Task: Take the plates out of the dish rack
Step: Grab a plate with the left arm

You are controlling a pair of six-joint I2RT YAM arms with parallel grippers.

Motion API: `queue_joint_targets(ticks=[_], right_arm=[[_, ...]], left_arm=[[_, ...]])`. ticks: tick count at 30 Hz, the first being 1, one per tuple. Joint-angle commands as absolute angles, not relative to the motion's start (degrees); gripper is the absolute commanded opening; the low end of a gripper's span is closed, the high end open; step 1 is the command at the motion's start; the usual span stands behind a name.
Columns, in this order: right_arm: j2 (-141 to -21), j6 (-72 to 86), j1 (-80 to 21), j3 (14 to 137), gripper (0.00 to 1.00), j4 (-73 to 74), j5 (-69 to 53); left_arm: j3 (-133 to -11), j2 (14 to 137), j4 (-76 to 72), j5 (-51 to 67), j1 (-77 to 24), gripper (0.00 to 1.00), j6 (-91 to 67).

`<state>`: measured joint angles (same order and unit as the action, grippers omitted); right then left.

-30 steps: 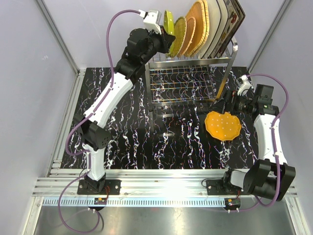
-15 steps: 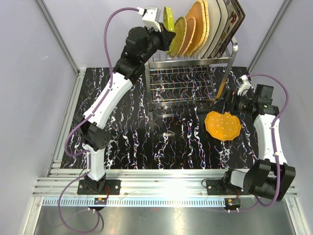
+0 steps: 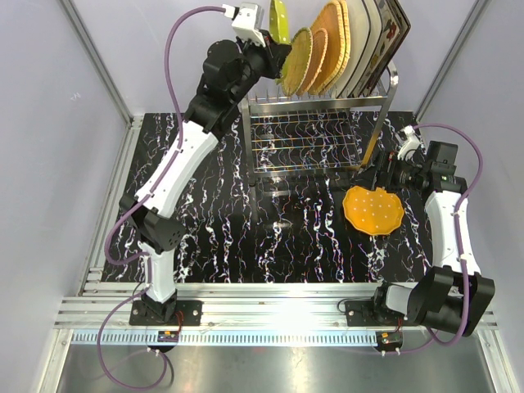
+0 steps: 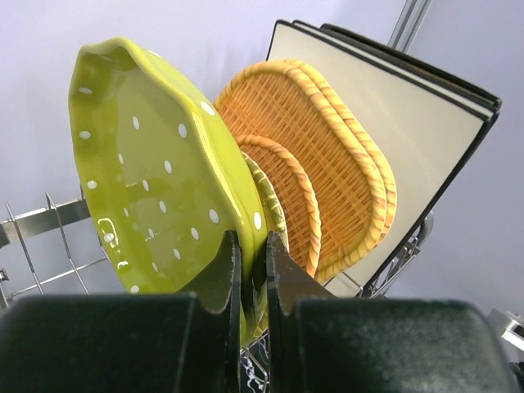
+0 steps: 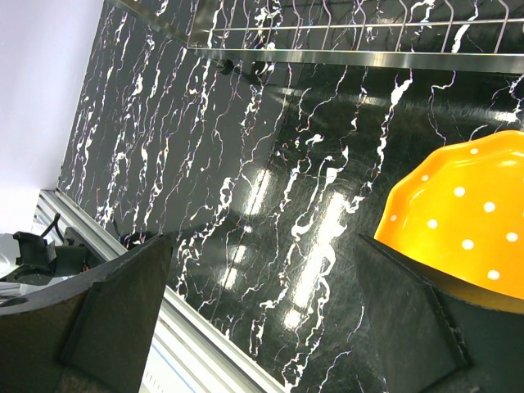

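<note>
- the left claw (image 3: 277, 46) is raised to the upper middle of the overhead view, at the left end of the dish rack (image 3: 319, 123).
- it is pinched nearly shut on the lower rim of the lime-green dotted plate (image 3: 281, 20); in the left wrist view its two dark fingers (image 4: 219, 282) clamp the plate's edge, one on each face.
- the lime-green dotted plate (image 4: 151, 188) stands on edge and fills the left half of the left wrist view. in the overhead view it sits higher than its neighbours. whether its bottom edge touches the rack prongs cannot be told.
- just behind it in the rack stand the orange woven plates (image 4: 327, 155): a small round one in front, then larger squarish ones.
- behind those lean the cream square plates (image 4: 409, 139) with dark rims, at the right of the left wrist view.
- the flower-patterned plate (image 3: 396, 31) is last in the row, at the upper right of the overhead view.
- the orange dotted plate (image 3: 372, 210) lies flat on the black marbled counter (image 3: 221, 213), right of centre, just in front of the rack's right legs.
- the right claw (image 3: 379, 175) is well above the counter, beside the far edge of the orange dotted plate. its fingers (image 5: 123, 303) are spread wide with nothing between them.
- in the right wrist view the orange dotted plate (image 5: 467, 221) shows at the right edge, by the right-hand finger.
</note>
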<state>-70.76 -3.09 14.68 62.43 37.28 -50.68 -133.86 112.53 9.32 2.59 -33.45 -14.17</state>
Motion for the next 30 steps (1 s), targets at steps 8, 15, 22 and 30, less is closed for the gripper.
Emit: queue_joint_targets(ticks=[8,15,22,30], right_arm=[[-68.9,-2.6,14.4,62.5,1.00,35.8,-52.8],[-68.6,-3.0,14.2,62.9,1.00,36.4,-52.9],[-68.5,-4.0,14.2,64.2,1.00,38.3,-52.7],[-68.4,-6.5,14.0,68.8,1.00,42.4,-52.9]], left_arm=[[-139.0,104.1,-5.0,2.9,-34.5,0.00,-11.4],[-139.9,102.0,-1.4,5.4,-36.2,0.00,-5.9],[-137.6,98.2,2.6,7.1,-39.5,0.00,4.2],[-134.1,91.9,8.3,7.6,-44.1,0.00,18.0]])
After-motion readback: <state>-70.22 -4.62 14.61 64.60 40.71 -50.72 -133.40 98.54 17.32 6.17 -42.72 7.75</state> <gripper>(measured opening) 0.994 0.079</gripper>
